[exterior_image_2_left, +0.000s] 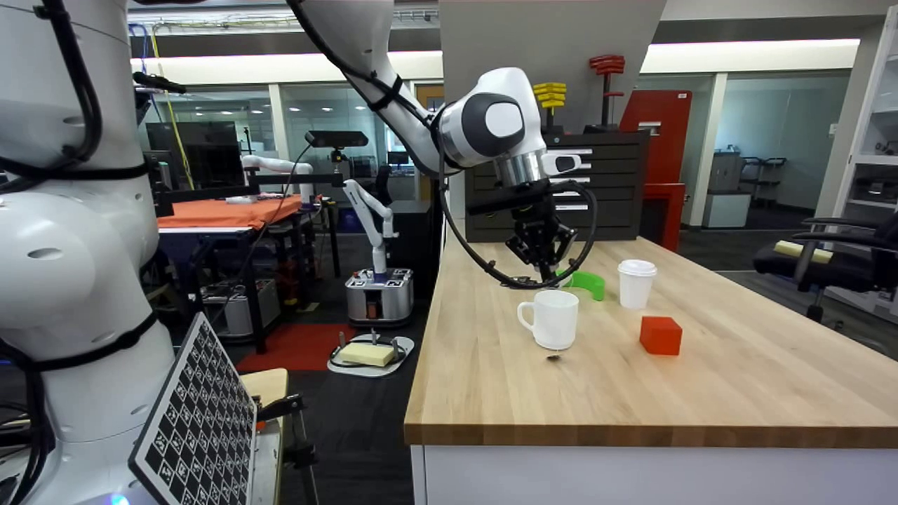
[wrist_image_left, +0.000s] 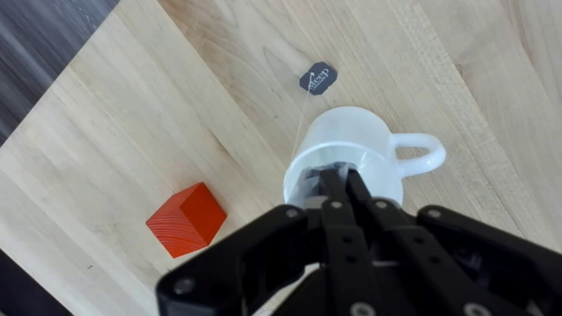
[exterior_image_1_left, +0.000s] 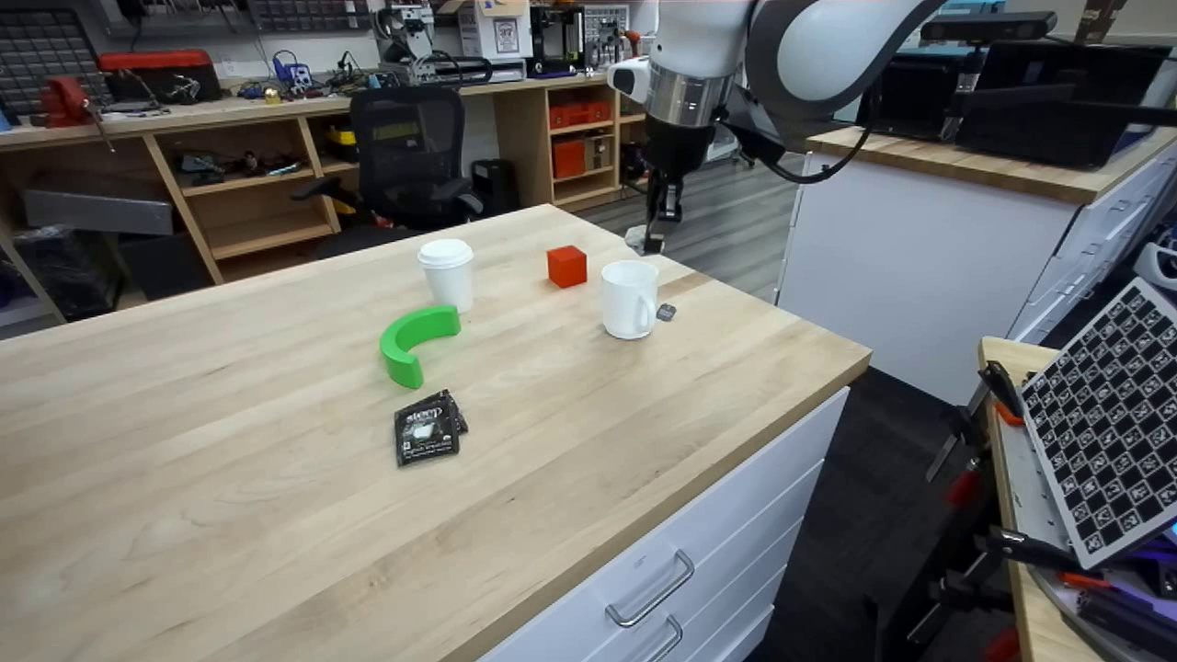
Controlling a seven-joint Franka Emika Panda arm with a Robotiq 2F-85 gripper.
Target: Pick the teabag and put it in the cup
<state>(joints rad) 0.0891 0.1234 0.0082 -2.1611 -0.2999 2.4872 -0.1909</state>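
The cup (exterior_image_1_left: 627,302) is a squat white mug standing upright on the table; it also shows in the exterior view (exterior_image_2_left: 555,321) and the wrist view (wrist_image_left: 351,127). My gripper (wrist_image_left: 343,173) is shut on the teabag (wrist_image_left: 310,182), a crumpled translucent greyish pouch, and covers part of it. In the wrist view, the pouch overlaps the cup's mouth. In both exterior views, the gripper (exterior_image_1_left: 655,241) (exterior_image_2_left: 549,272) shows higher than the rim; the exact gap is unclear. A thin string runs from the pouch to its dark grey tag (wrist_image_left: 318,78), which lies on the table beside the cup.
A red block (exterior_image_1_left: 567,267) and a taller lidded white cup (exterior_image_1_left: 448,276) stand on the table. A green half ring (exterior_image_1_left: 397,348) and black packets (exterior_image_1_left: 428,434) lie farther along. The table's edge (exterior_image_2_left: 631,435) is near the cup and tag.
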